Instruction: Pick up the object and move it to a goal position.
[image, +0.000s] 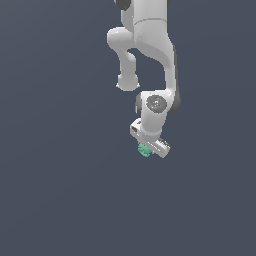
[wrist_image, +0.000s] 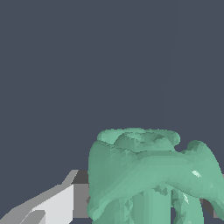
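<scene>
The object is a small teal-green lumpy chunk that sits right under the white hand of my arm, partly covered by it. My gripper is around it, fingers closed against its sides. In the wrist view the object fills the near part of the picture, very close to the camera. One white and grey finger shows beside it, pressed up against the chunk. The other finger is hidden behind the chunk.
A plain dark blue-grey surface spreads all around. The white arm's links reach down from the exterior view's top. No other objects or marker show in either view.
</scene>
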